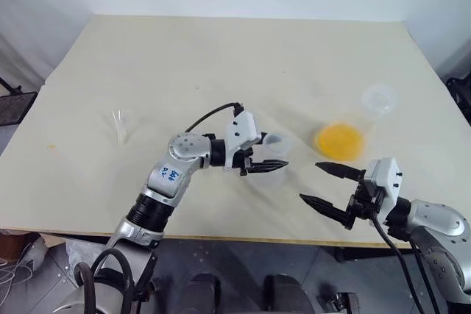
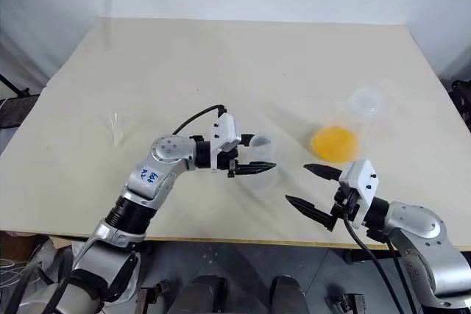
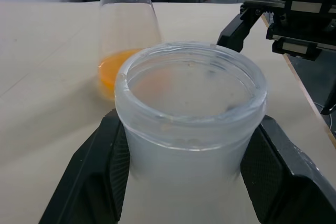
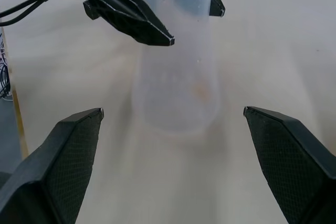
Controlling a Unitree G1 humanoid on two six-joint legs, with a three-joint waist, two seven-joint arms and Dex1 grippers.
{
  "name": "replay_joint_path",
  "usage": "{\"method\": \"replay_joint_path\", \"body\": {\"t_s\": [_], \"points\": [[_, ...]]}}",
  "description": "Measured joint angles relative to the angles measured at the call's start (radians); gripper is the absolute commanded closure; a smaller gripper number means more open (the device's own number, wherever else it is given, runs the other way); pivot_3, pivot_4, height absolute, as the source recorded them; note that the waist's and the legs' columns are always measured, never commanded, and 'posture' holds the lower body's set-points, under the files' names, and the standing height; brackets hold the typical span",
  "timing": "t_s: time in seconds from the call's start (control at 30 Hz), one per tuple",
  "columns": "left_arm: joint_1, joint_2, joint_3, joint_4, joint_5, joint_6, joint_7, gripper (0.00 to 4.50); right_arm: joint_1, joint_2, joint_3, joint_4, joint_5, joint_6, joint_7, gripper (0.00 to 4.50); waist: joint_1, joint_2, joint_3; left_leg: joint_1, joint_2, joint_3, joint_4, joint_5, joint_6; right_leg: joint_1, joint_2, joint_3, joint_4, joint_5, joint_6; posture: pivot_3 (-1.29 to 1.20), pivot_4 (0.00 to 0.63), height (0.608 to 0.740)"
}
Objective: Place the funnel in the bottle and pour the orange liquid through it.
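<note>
Head views: A matte cream tabletop [image 1: 221, 56] is seen. The bottle [image 1: 276, 154], frosted clear plastic with a straight neck and flared base, stands upright near the front middle, its long axis vertical and mouth up. The left claw [image 1: 263, 168] is opening around the bottle's neck, one black finger at each side. The funnel [image 1: 121, 126], a small, nearly see-through cone with a thin stem, lies on its side well apart to the left, untouched. To the right stands a larger clear flask [image 1: 359, 124], wide-based; the orange liquid [image 1: 338, 140] pools in its bottom as a bright translucent disc. The right claw [image 1: 329, 187] hangs released near the front edge, fingers spread wide, nothing between them.

Left wrist view: The bottle's round open rim [image 3: 190, 77] is close, between two ribbed black pads [image 3: 102, 174]. Behind it the larger flask rises, with orange liquid at its base. The right claw is seen beyond, beside the tabletop's edge.

Right wrist view: Two textured black fingers [image 4: 68, 156] stand apart. Ahead, the frosted bottle stands upright, its neck in the left claw.
</note>
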Motion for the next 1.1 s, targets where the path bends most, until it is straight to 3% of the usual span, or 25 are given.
{"method": "replay_joint_path", "body": {"t_s": [0.13,0.17,0.47,0.77,1.1], "points": [[0.017,0.001,-0.01,-0.008,0.0,0.007,-0.007,0.09,-0.008,0.0,0.0,0.0,-0.001,-0.001,0.0,0.0,0.0,0.0,0.0,0.0,0.0,0.0,0.0,0.0,0.0,0.0,0.0,0.0,0.0,0.0,0.0,0.0,0.15,0.74],[0.022,0.002,-0.011,-0.009,-0.001,0.014,-0.008,0.04,-0.009,0.0,0.0,0.0,-0.001,-0.001,0.0,0.0,0.0,0.0,0.0,0.0,0.0,0.0,0.0,0.0,0.0,0.0,0.0,0.0,0.0,0.0,0.0,0.0,0.15,0.74],[0.027,0.032,0.02,-0.056,-0.03,0.04,-0.032,0.04,-0.023,-0.006,0.0,0.004,-0.001,-0.001,0.005,0.0,-0.001,0.0,0.0,0.0,0.0,0.0,0.0,0.0,0.0,0.0,0.0,0.0,0.0,0.0,0.0,0.0,0.15,0.74],[0.079,0.156,0.099,-0.147,-0.132,0.07,-0.139,0.04,-0.041,-0.042,-0.014,0.037,-0.001,-0.001,0.033,0.0,-0.001,0.0,0.0,0.0,0.0,0.0,0.0,0.0,0.0,0.0,0.0,0.0,0.0,0.0,0.0,0.0,0.15,0.74],[0.125,0.294,0.314,-0.162,-0.182,0.086,-0.091,0.04,-0.069,-0.071,-0.055,0.044,0.024,0.01,0.071,0.0,-0.004,0.0,0.0,0.0,0.001,0.0,0.0,0.0,0.0,0.0,0.0,0.0,0.0,0.0,0.0,0.0,0.15,0.74]]}}
